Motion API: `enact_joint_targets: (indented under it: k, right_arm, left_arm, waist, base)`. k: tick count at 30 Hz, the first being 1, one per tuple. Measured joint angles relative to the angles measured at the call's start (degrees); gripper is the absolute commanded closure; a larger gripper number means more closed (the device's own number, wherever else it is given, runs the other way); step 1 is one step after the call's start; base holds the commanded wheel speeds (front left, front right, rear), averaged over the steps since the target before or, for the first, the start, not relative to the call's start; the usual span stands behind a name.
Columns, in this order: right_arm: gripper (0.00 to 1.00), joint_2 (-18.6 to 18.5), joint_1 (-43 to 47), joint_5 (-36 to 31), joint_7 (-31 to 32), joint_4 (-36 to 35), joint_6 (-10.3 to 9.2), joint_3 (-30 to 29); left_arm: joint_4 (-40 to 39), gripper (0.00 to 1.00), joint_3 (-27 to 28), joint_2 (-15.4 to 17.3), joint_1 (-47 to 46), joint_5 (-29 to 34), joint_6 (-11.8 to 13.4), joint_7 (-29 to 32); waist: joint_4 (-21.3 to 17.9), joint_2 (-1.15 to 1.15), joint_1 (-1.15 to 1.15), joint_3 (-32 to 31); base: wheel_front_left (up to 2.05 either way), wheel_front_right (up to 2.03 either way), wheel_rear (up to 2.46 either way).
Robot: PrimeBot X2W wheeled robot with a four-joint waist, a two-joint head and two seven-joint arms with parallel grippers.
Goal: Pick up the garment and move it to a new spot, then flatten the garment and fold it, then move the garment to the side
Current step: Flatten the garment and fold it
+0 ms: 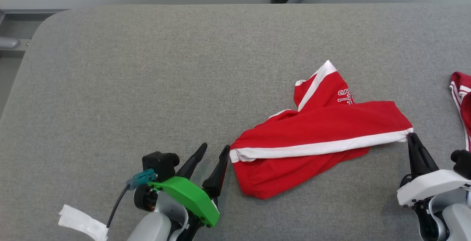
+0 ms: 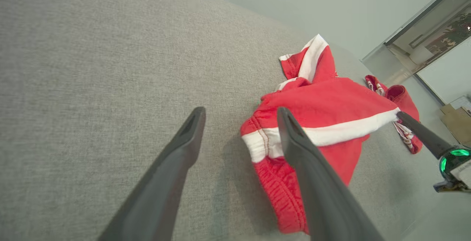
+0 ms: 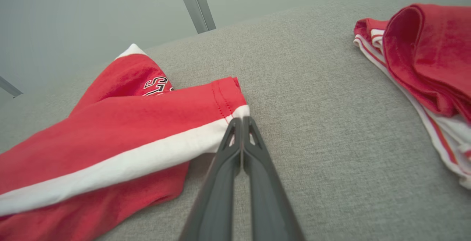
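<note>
In the head view the red garment (image 1: 316, 134) with its white stripe lies crumpled on the grey table (image 1: 147, 68), toward 4 o'clock from the middle of the picture; the left gripper (image 1: 216, 147) sits at 7 o'clock, its two dark fingers spread, the nearer one just beside the garment's waistband end; the right gripper (image 1: 411, 136) stands at 4 o'clock near the edge, fingers pressed together on the stripe's far corner; a second red garment (image 1: 463, 97) lies at 3 o'clock, apart from the first, and a white strip (image 1: 82, 222) lies at 8 o'clock. In the left wrist view the left gripper (image 2: 241, 111) is wide apart over bare table (image 2: 92, 68), the garment (image 2: 323, 105) at 3 o'clock of it; the right gripper (image 2: 403, 116) meets the stripe's end further toward 3 o'clock, with the second red garment (image 2: 401, 97) behind it. In the right wrist view the right gripper (image 3: 241, 120) is closed tip to tip, pinching the hem corner of the garment (image 3: 128, 130), which spreads toward 8 o'clock; the second red garment (image 3: 427, 49) lies at 2 o'clock on the table (image 3: 312, 105).
</note>
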Motion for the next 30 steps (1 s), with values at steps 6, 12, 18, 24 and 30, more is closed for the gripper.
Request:
enact_joint_targets:
  k: [6, 12, 18, 24, 30]
  right_arm:
    - [1.0, -0.16, -0.26, -0.65, 0.0, 0.02, 0.0, 0.96]
    - [1.0, -0.56, -0.27, -1.3, 0.0, 0.22, 0.0, 1.78]
    - [1.0, -0.76, -0.68, -1.38, 0.0, 0.15, 0.0, 2.56]
    - [1.0, -1.36, -0.78, -1.43, 0.0, 0.08, 0.0, 2.9]
    - [1.0, -1.55, -0.99, -0.86, 0.0, -0.29, 0.0, 2.43]
  left_arm:
    - [1.82, 0.0, -1.38, 1.2, -0.58, -7.97, 0.0, 10.01]
    - [4.65, 0.0, -1.46, 0.77, -2.14, -12.05, 0.0, 14.1]
    - [5.67, 0.0, -2.56, -0.11, -3.57, -17.91, 0.0, 14.89]
    - [6.64, 0.78, -4.2, -0.04, -5.2, -20.7, 0.0, 13.97]
    - [4.82, 1.0, -6.83, 1.02, -5.82, -24.79, 0.0, 12.92]
  waist:
    - [-0.35, 0.0, 0.0, -0.15]
    - [-0.58, 0.0, 0.0, -0.37]
    - [-1.43, 0.0, 0.0, -0.35]
    - [-1.84, 0.0, 0.0, 0.16]
    - [-1.99, 0.0, 0.0, 0.0]
  base:
    - [0.0, 0.0, 0.0]
    - [0.0, 0.0, 0.0]
    - [0.0, 0.0, 0.0]
    - [0.0, 0.0, 0.0]
    - [0.0, 0.0, 0.0]
